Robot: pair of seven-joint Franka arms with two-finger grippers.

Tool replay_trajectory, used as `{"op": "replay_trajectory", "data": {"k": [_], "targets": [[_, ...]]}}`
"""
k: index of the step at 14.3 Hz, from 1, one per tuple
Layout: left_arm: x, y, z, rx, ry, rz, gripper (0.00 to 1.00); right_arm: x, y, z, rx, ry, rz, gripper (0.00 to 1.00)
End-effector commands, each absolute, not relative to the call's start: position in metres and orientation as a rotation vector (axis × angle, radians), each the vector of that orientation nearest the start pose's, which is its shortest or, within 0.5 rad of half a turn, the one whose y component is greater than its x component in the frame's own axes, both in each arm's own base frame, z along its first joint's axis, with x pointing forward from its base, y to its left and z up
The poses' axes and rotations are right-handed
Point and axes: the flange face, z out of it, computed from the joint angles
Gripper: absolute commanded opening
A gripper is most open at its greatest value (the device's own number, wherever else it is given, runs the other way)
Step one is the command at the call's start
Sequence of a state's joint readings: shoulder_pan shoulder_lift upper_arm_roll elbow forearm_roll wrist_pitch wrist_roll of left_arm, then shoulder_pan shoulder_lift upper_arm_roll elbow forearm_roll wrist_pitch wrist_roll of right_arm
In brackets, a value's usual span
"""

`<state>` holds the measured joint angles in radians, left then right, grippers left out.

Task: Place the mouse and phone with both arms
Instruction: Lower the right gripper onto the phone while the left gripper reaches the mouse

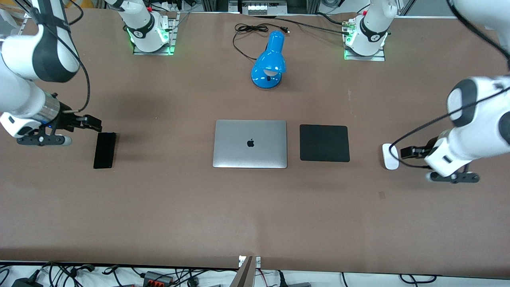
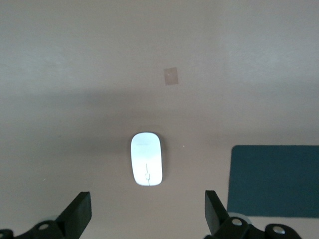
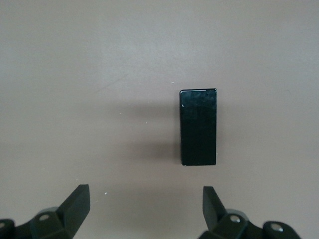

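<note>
I see both grippers spread and empty: left gripper (image 2: 147, 214) above the mouse (image 2: 146, 159), right gripper (image 3: 146, 211) beside the phone (image 3: 198, 127), lengthwise offset.

- Square black mat (image 2: 274, 180) cut off by the left wrist view's edge.
- Both black grippers' fingers (image 2: 79, 211) (image 3: 77, 204) cropped at their bases in the wrist views.
- Small white oval mouse (image 1: 390, 156) partly crossed by a black cable (image 1: 422, 128).
</note>
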<state>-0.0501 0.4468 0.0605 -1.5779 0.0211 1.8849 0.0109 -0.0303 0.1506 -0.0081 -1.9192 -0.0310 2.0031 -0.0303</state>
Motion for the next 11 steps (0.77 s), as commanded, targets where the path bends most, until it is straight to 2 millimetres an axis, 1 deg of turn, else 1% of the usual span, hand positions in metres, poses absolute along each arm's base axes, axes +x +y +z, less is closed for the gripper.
{"op": "replay_trajectory", "data": {"k": [1,2,3,4,5,6,7,8,9,10,11], "targets": [[0.674,0.014,0.318,-3.086,-0.009,0.277,1.00,0.597,-0.038,0.365,-3.203,-0.001,0.137,1.00],[0.672,0.027,0.304,-3.089,-0.027,0.279,1.00,0.600,-0.049,0.349,-3.212,0.009,0.141,1.00],[0.670,0.024,0.286,-3.092,-0.017,0.262,1.00,0.602,-0.058,0.337,-3.216,0.022,0.150,1.00],[0.662,0.018,0.265,-3.092,-0.011,0.255,1.00,0.604,-0.063,0.328,-3.217,0.027,0.151,1.00],[0.651,0.020,0.248,-3.092,-0.012,0.262,1.00,0.604,-0.069,0.315,-3.214,0.032,0.169,1.00],[0.641,0.029,0.234,-3.094,-0.030,0.255,1.00,0.604,-0.071,0.300,-3.211,0.047,0.198,1.00],[0.635,0.044,0.224,-3.099,-0.060,0.242,1.00,0.607,-0.073,0.285,-3.209,0.049,0.208,1.00],[0.628,0.045,0.216,-3.100,-0.062,0.245,1.00,0.607,-0.086,0.269,-3.216,0.072,0.211,1.00],[0.624,0.047,0.215,-3.101,-0.070,0.245,1.00,0.605,-0.096,0.255,-3.220,0.090,0.231,1.00],[0.623,0.052,0.216,-3.102,-0.079,0.245,1.00,0.604,-0.101,0.248,-3.219,0.100,0.247,1.00],[0.621,0.060,0.214,-3.102,-0.098,0.250,1.00,0.604,-0.100,0.242,-3.218,0.096,0.259,1.00]]}}
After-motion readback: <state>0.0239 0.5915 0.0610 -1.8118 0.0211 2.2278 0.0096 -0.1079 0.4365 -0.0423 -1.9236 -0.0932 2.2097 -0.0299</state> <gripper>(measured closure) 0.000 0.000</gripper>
